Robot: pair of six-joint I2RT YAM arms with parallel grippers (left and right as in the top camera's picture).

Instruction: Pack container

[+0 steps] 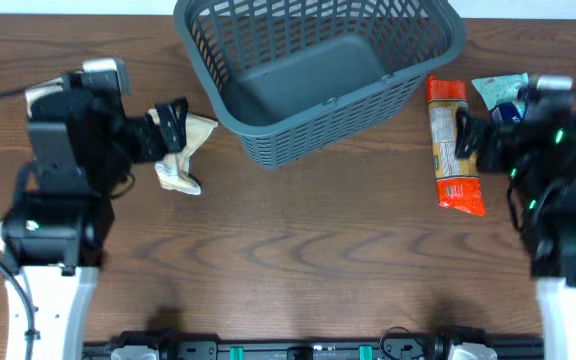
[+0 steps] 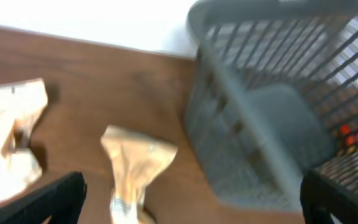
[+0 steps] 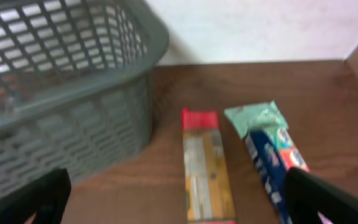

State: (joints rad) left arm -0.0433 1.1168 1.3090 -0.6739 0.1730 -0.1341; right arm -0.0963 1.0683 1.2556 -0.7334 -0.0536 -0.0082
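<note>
- The left claw (image 1: pixel 176 130) stands at 9 o'clock on the brown wooden table (image 1: pixel 298 250) and points toward 3 o'clock. Its jaws are spread as wide as they go and grip nothing.
- Crumpled beige packets (image 1: pixel 183 170) lie just under and beside its tips. In the left wrist view one packet lies between the two fingers, nearer the finger at 7 o'clock of that view. Another lies at the 9 o'clock edge. Neither is pinched.
- The right claw (image 1: pixel 465 137) stands at 3 o'clock on the table and points toward 9 o'clock. Its jaws also gape fully, and it has hold of nothing.
- A long red packet (image 1: pixel 458 185) lies beneath the right claw's tips, its length running from 12 to 6 o'clock. In the right wrist view it lies flat on the wood between the two fingers. Whether a finger touches it I cannot tell.
- A green-and-blue packet (image 1: pixel 498 90) lies just beside the red packet, at its 2 o'clock, partly under the right arm.
- The container (image 1: pixel 308 75), a dark grey basket with lattice walls and a thick rolled rim, stands upright at 12 o'clock on the table. It sits between the two claws, turned a little askew, and its far rim runs past the top of the overhead view. Its solid floor is in plain sight.
- Seen from the container, the beige packets lie at 8 o'clock, near but apart. The red packet lies at 4 o'clock, just beside the corner.
- A white wall (image 3: pixel 260 31) rises behind the table at 12 o'clock in both wrist views.
</note>
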